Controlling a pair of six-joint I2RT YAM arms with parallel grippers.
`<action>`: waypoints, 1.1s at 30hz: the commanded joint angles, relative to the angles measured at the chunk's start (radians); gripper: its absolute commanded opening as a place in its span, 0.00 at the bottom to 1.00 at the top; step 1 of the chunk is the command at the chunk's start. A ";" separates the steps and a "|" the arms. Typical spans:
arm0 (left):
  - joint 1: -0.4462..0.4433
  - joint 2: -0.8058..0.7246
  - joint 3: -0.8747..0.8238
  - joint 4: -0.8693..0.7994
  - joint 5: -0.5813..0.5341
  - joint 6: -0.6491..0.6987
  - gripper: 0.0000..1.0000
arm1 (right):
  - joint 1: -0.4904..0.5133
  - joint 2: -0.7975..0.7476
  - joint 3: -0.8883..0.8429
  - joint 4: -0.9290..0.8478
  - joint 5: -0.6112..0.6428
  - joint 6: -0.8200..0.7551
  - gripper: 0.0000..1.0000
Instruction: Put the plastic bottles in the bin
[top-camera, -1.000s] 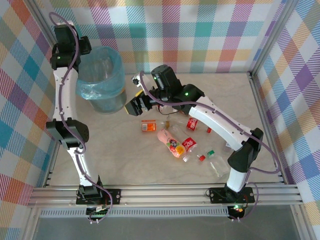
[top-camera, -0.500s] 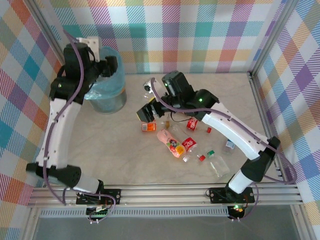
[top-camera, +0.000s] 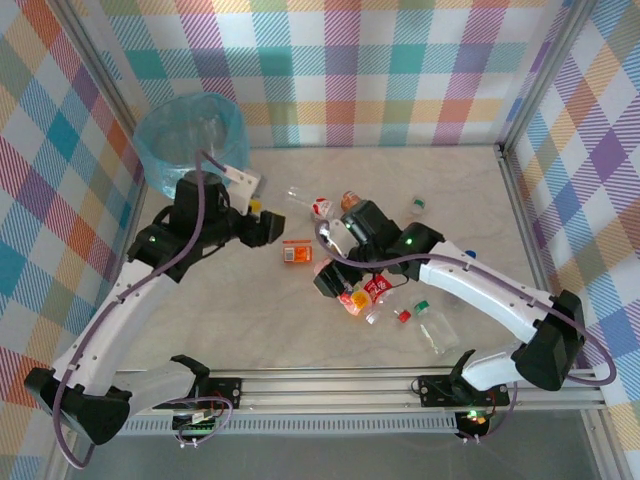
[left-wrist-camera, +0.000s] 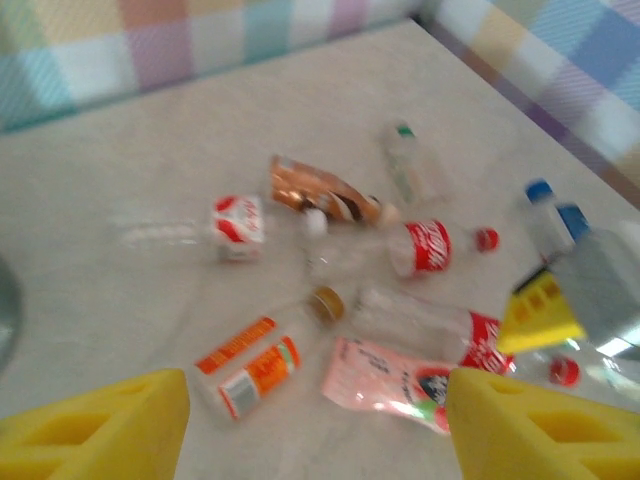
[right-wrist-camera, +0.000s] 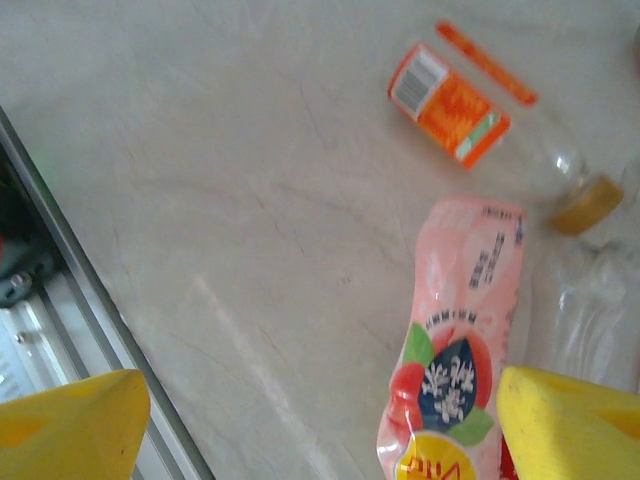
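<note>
Plastic bottles (top-camera: 297, 253), clear with bright labels, lie scattered; left gripper (left-wrist-camera: 318, 400) and right gripper (right-wrist-camera: 322, 410) spread wide.

Both arms extend inward, left end effector (left-wrist-camera: 318, 400) and right end effector (right-wrist-camera: 322, 400) spread wide.

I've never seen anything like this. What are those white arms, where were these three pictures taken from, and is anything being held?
These are two robot arms bolted to the near edge of a table. The wide picture looks down from above and behind them. The other two come from a small camera on each wrist, so the yellow wedges in their lower corners are that arm's own fingers. Small plastic bottles lie scattered on the table, and a bin lined with a blue bag stands at the far left. Both pincers are open and hold nothing. The left pincer faces the heap, and the right pincer hangs over a pink-labelled bottle.
</note>
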 joint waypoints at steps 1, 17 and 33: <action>-0.030 -0.015 -0.044 0.059 0.117 0.052 0.70 | 0.006 -0.027 -0.058 0.028 0.004 0.010 0.90; -0.075 0.049 -0.140 0.068 0.165 0.197 0.73 | 0.003 0.089 -0.181 0.049 0.135 0.098 0.91; -0.074 0.054 -0.155 0.112 -0.057 0.126 0.73 | 0.001 0.258 -0.114 0.038 0.173 0.172 0.91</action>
